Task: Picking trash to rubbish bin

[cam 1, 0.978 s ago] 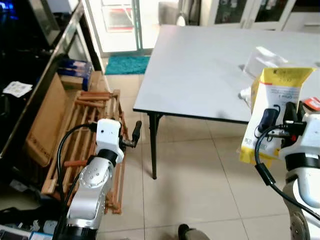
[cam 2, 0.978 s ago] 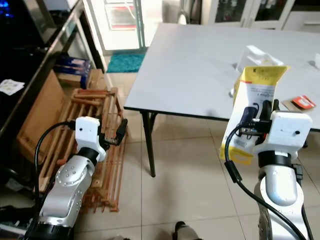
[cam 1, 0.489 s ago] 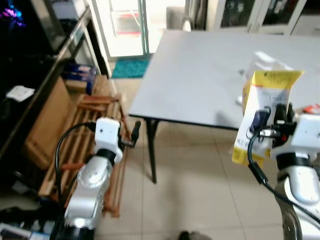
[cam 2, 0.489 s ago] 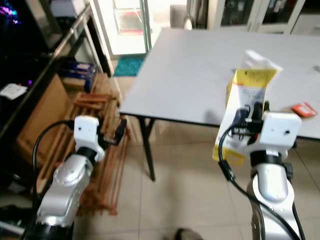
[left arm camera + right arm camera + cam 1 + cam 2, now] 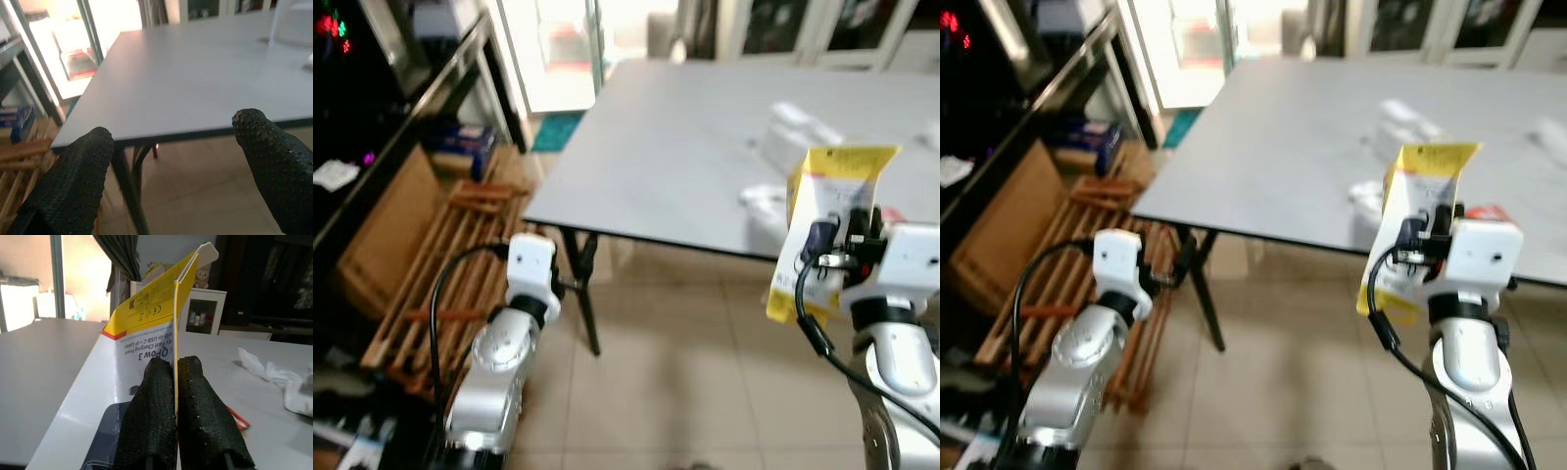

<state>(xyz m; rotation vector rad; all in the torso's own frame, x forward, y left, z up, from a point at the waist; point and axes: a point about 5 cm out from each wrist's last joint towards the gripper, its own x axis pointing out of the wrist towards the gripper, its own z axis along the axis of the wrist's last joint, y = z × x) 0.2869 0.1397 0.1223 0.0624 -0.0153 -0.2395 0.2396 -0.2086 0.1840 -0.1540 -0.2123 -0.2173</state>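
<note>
Ahead of the left gripper [image 5: 171, 166], whose two black fingers [image 5: 73, 181] stand spread apart with nothing between them, runs the near edge of the grey table [image 5: 195, 78]. Further right, the right gripper [image 5: 176, 406] has its fingers pinched tight on a flap of the yellow-and-white carton [image 5: 832, 215], which rises above the fingertips, held upright over the table edge, with crumpled white trash [image 5: 279, 377] lying beyond.

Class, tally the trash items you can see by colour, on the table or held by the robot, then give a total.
Yellow and white: 1, the box in the right gripper
White: 4, pieces on the table
Red: 1, small wrapper
Total: 6
</note>
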